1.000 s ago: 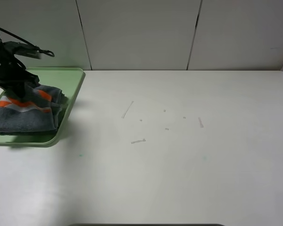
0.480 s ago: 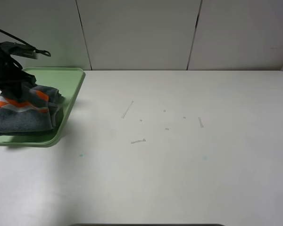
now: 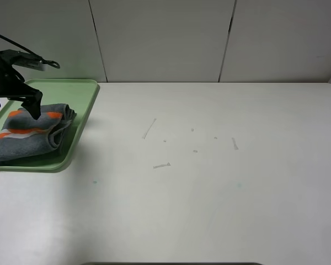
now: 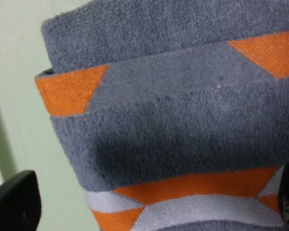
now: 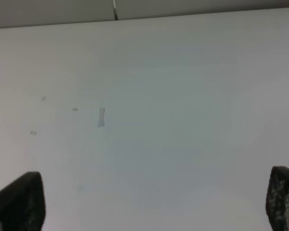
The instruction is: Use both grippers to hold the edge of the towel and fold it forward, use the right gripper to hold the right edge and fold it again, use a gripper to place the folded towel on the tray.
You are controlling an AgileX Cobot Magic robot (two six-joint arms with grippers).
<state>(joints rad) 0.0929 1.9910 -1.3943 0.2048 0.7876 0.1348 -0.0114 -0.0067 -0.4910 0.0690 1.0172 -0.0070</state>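
left pincer [image 3: 14,107] is hanging just above the folded towel [image 3: 30,135], its jaws spread wide and gripping nothing; in the left wrist view the two black tips are sitting at the frame's corners with the striped cloth lying loose between and below them. the towel is lying folded inside the pale green tray [image 3: 85,105] at the far left of the white surface [image 3: 209,193], orange and white stripes facing up, one folded edge near the tray's right rim. right pincer [image 5: 154,202] is also standing wide apart and carrying nothing, out over bare surface with only small scuff marks [image 5: 100,117] under it. judging by this, the placing step is looking finished, with the release made. the next move is probably calling for the left arm to be lifting straight up and clear, taking care not to be snagging the terry loops.
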